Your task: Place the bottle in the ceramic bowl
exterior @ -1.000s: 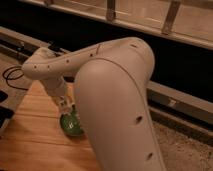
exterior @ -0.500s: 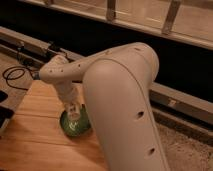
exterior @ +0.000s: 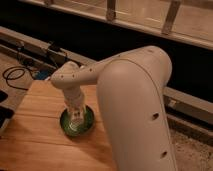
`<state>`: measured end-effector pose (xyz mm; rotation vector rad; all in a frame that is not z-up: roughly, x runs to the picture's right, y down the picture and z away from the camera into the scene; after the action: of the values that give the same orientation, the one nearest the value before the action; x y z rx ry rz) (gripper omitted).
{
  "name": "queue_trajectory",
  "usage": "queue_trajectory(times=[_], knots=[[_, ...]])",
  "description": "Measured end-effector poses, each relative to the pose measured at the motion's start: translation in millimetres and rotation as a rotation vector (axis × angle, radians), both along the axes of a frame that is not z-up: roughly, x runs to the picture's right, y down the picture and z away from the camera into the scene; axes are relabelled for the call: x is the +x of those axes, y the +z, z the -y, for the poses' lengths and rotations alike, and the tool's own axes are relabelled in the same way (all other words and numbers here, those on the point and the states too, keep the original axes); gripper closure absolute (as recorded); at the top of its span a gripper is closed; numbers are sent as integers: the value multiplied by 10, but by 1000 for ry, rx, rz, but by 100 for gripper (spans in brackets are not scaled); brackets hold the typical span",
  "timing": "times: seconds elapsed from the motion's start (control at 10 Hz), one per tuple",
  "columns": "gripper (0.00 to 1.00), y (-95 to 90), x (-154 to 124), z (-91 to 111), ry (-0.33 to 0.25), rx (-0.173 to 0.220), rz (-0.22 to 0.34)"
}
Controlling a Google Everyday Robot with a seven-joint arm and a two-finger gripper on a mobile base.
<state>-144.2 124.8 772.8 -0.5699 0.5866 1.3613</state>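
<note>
Dim light covers a wooden tabletop (exterior: 40, 135) of pale planks, behind which a dark recess and a metal-framed rail are seen, with a black cable (exterior: 12, 77) coiled on the floor at the far left. Most of the right half of the view is filled by the white arm (exterior: 135, 110), whose large upper segment is bent over toward the table and whose slimmer forearm is turned straight down.

The gripper (exterior: 76, 118) is held directly over the ceramic bowl (exterior: 77, 123), pointing down into it. The bowl, glossy green with pale marks inside, is set on the wood right beneath the fingertips, its rim showing all around them. A small pale shape is seen at the fingertips, inside the bowl's rim; it may be the bottle (exterior: 76, 119), though it cannot be told apart clearly from the fingers themselves. The fingers are partly open and spreading, but it cannot be told whether the pale shape is resting on the bowl's floor or is held above it.

A dark object (exterior: 4, 116) is cut off by the left edge, well to the left of the fingers.
</note>
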Motion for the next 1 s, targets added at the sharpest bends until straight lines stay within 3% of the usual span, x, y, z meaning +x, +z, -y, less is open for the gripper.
queue_trajectory(times=[0.3,0.5,1.0], knots=[[34,-4,-7,-4,-1,-1,1],[21,-4,-5,-5,-1,-1,1],[20,-4,-2,-4,0,-1,1]])
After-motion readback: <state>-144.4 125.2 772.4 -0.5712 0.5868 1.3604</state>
